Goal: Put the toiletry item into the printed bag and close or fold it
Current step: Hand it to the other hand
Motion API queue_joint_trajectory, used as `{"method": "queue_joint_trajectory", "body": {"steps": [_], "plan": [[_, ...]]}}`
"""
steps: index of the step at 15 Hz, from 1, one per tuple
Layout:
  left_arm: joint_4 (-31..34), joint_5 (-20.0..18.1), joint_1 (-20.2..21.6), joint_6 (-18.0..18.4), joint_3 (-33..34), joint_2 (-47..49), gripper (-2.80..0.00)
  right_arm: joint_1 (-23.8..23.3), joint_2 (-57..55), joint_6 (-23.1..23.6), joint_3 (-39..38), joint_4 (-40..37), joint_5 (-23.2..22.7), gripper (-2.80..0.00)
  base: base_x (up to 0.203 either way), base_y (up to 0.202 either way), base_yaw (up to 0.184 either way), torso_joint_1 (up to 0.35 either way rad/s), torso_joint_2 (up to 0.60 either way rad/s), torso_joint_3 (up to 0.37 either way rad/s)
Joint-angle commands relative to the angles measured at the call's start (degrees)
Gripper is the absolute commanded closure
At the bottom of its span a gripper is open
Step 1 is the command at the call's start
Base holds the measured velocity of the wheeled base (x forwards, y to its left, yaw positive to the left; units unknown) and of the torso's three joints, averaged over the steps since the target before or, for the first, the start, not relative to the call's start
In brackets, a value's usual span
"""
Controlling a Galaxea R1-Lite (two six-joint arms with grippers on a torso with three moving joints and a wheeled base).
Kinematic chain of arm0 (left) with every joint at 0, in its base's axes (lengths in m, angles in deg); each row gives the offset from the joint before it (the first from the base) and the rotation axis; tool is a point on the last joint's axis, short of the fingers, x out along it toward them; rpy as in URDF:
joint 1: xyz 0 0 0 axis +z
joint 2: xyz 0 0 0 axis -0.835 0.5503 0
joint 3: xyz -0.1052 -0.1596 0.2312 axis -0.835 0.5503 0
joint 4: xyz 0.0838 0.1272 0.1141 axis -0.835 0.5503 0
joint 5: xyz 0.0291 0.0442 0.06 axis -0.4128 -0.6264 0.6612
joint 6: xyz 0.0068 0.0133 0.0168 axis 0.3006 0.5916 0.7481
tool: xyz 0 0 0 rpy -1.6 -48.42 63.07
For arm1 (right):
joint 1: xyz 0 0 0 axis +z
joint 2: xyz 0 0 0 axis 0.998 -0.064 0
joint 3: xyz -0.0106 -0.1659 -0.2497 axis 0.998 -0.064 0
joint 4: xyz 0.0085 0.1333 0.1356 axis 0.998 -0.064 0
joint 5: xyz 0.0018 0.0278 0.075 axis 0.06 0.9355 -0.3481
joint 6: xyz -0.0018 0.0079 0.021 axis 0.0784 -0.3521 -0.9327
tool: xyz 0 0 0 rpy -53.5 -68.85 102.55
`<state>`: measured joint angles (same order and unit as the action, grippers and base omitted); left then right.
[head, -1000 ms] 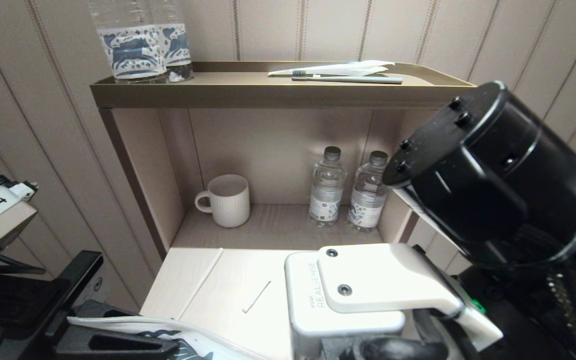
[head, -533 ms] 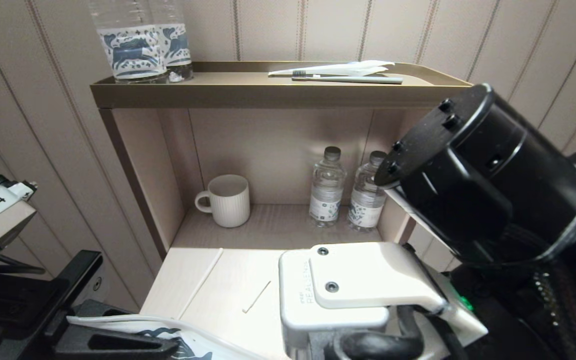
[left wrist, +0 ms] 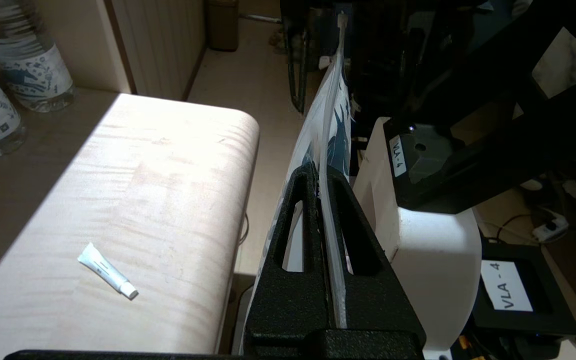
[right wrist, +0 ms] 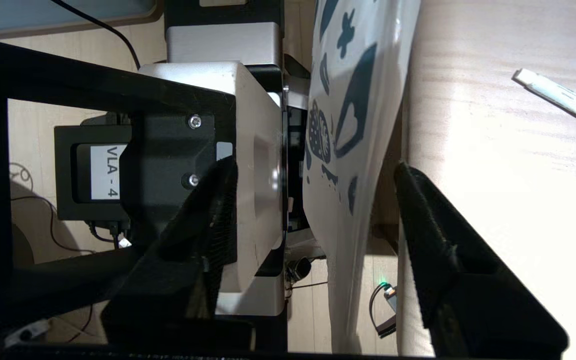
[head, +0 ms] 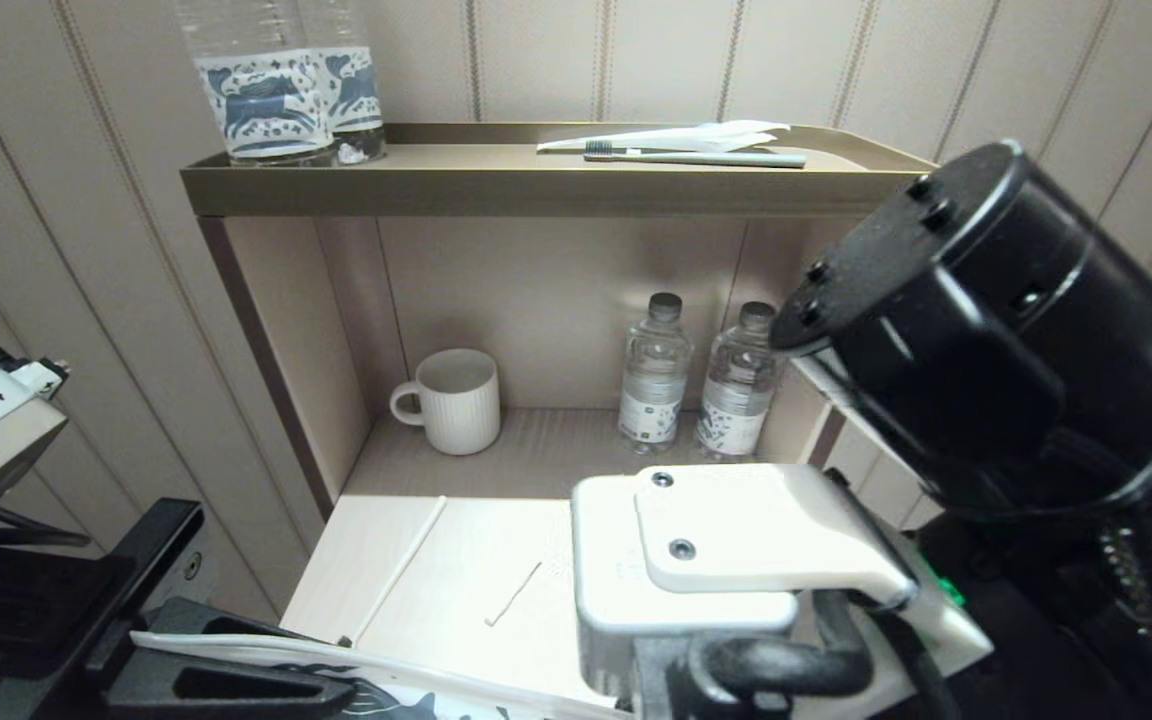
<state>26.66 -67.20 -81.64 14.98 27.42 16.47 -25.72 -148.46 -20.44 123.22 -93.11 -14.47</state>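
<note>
The left pincer point(left wrist: 324, 185) is clamped shut on the printed bag point(left wrist: 335, 107), its two black fingers pressed flat against either face of the thin white pouch. The bag stands on edge between them and runs lengthwise away from the wrist, its far end reaching past the fingertips; the printed face is seen almost edge-on there, so only slivers of blue-grey pattern show. In the head view the bag point(head: 356, 675) appears as a long white strip at the bottom edge, cut off by the frame, held just off the near side of the pale surface point(head: 456, 590). The right pincer point(right wrist: 313, 210) is spread wide with nothing gripped; the bag's point(right wrist: 353, 130) free end, with its dark leaf, heart and flower motifs, hangs in the gap between the two fingers, touching neither as far as can be seen. From the head, the right pincer is hidden under its white camera mount point(head: 736, 560) and the arm's black joint. A small white tube point(left wrist: 108, 270) lies on the surface, well apart from the bag, cap end toward the near edge. On the top shelf point(head: 536, 185) a toothbrush point(head: 696, 157) lies lengthwise beside a plain white wrapper point(head: 676, 137).
</note>
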Motion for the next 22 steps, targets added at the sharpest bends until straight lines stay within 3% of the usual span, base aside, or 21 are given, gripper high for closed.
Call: {"method": "queue_joint_trajectory", "body": {"steps": [1,7,12,17,22], "plan": [[-0.07,-0.35,-0.02,-0.11,-0.08,-0.18,0.0,-1.82,2.83,0.07,-0.39,-0.23,-0.22,-2.8,0.0,0.0,0.0,0.0,0.0,0.0],[0.1,0.24,0.0,-1.5,-1.6,0.52,0.0,-11.55,11.48,-0.32,-3.79,0.58,-3.43,-2.8,0.0,0.0,0.0,0.0,0.0,0.0],[-0.41,4.61,-0.02,-11.56,-6.02,1.66,0.0,-21.42,17.87,-4.28,-16.51,15.31,-9.27,-2.8,0.0,0.0,0.0,0.0,0.0,0.0],[-0.5,5.8,-0.02,-11.71,-6.32,2.1,0.0,-28.31,23.28,-6.18,-25.96,22.46,-14.87,-2.8,0.0,0.0,0.0,0.0,0.0,0.0],[-0.5,6.85,-0.02,-11.88,-6.76,2.76,0.0,-31.16,28.51,-5.58,-34.88,25.53,-15.35,-2.8,0.0,0.0,0.0,0.0,0.0,0.0]]}}
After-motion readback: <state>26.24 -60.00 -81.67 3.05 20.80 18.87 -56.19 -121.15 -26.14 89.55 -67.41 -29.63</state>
